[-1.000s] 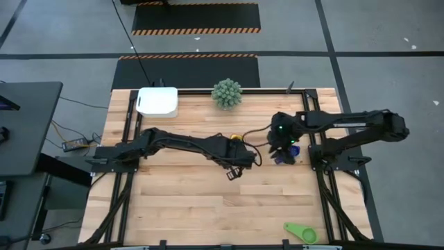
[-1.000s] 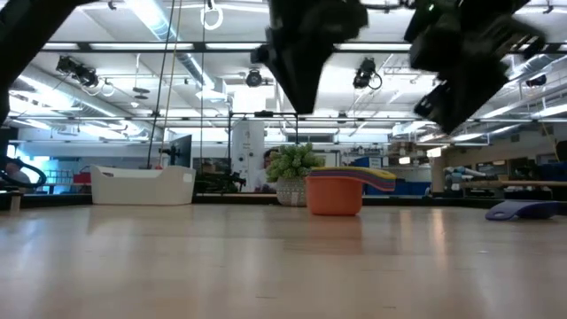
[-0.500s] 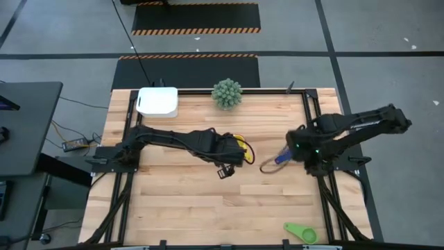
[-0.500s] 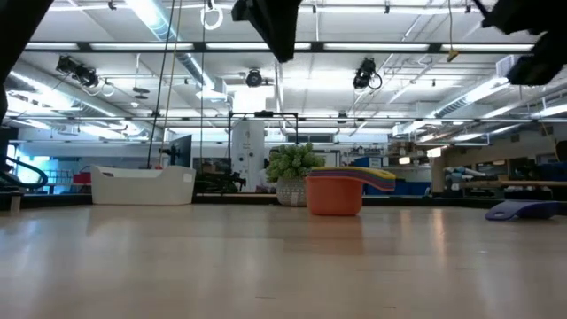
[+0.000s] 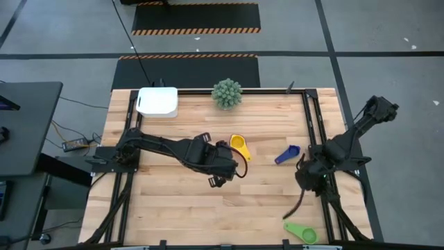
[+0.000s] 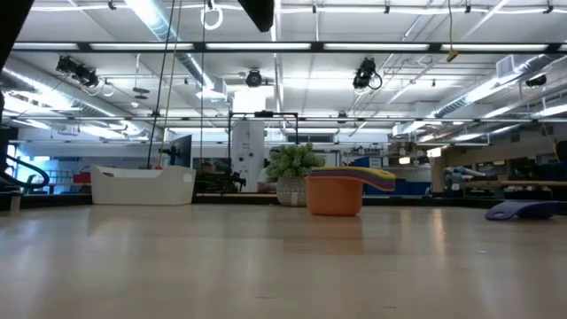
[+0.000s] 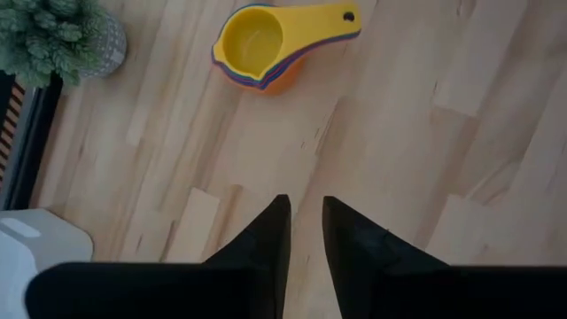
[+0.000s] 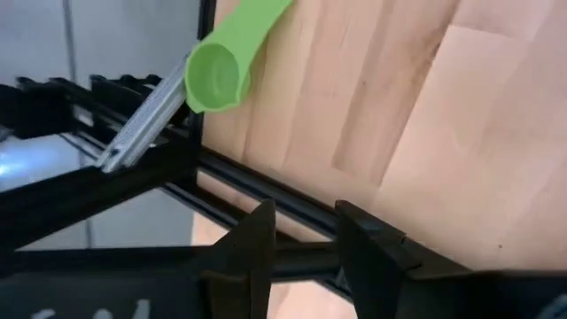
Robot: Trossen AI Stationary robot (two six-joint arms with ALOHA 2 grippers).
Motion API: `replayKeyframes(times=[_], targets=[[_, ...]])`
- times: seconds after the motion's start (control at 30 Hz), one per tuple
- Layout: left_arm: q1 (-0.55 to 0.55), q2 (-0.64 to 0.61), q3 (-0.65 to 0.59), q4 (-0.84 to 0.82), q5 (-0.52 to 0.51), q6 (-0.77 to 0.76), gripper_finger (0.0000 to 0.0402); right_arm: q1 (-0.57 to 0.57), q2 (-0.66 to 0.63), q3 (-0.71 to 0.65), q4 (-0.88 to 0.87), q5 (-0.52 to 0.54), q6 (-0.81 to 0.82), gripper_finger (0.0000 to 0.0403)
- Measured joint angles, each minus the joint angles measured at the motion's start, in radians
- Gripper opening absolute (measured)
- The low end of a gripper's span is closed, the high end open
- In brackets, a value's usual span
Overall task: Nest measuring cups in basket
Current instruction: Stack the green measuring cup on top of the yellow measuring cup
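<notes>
A nested stack of measuring cups, yellow on top (image 5: 238, 146) and orange at the bottom (image 6: 335, 197), stands on its base mid-table. A blue cup (image 5: 286, 154) lies to its right, and a green cup (image 5: 300, 231) lies near the front right corner. The white basket (image 5: 157, 101) sits at the far left. My left gripper (image 5: 216, 180) hangs above the table, near and left of the stack, fingers (image 7: 304, 213) a narrow gap apart and empty. My right gripper (image 5: 304, 182) hangs open and empty (image 8: 306, 217) over the right rail, short of the green cup (image 8: 217, 75).
A green spiky plant (image 5: 227, 93) in a pot stands at the far edge, right of the basket. Black frame rails (image 5: 316, 139) run along the table's right side, under my right arm. Bare wood lies across the front half of the table (image 5: 208, 215).
My left gripper has risen and shifted slightly left beside the cup stack. My right gripper has swung from the blue cup toward the near right edge and now faces the green cup. The stack and the blue cup have stayed in place.
</notes>
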Motion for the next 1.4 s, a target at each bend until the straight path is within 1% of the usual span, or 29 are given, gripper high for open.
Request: replayKeyframes(times=[0.07, 0.17, 0.33, 0.43, 0.57, 0.73, 0.93, 1.03, 1.13, 1.4], targets=[[0.000, -0.001, 0.000, 0.000, 0.001, -0.038, 0.0075, 0.032, 0.022, -0.002, 0.025, 0.018, 0.023, 0.0128], [0.000, -0.001, 0.000, -0.001, 0.003, -0.083, 0.0075, 0.071, 0.057, -0.002, 0.058, 0.016, 0.052, 0.0137], [-0.005, -0.001, 0.000, -0.001, 0.015, -0.094, 0.0075, 0.144, 0.122, -0.002, 0.148, 0.030, 0.038, 0.0161], [-0.011, -0.001, 0.000, -0.001, 0.016, -0.106, 0.0075, 0.186, 0.175, -0.003, 0.216, 0.079, 0.020, 0.0178], [-0.011, -0.001, 0.000, -0.002, 0.016, -0.114, 0.0075, 0.214, 0.264, -0.003, 0.301, 0.108, 0.017, 0.0191], [-0.006, -0.001, 0.000, -0.002, 0.016, -0.112, 0.0075, 0.230, 0.348, -0.003, 0.376, 0.105, 0.030, 0.0192], [-0.005, -0.001, 0.000, -0.006, 0.016, -0.052, 0.0075, 0.239, 0.424, -0.003, 0.553, 0.094, 0.124, 0.0188], [-0.005, -0.001, 0.000, -0.011, 0.016, -0.033, 0.0075, 0.250, 0.461, -0.003, 0.601, 0.055, 0.169, 0.0188], [-0.005, -0.003, 0.000, -0.018, 0.016, -0.023, 0.0075, 0.267, 0.493, -0.003, 0.619, 0.020, 0.189, 0.0187], [-0.006, -0.011, 0.000, -0.014, 0.011, -0.017, 0.0075, 0.304, 0.596, -0.003, 0.629, 0.028, 0.195, 0.0186]])
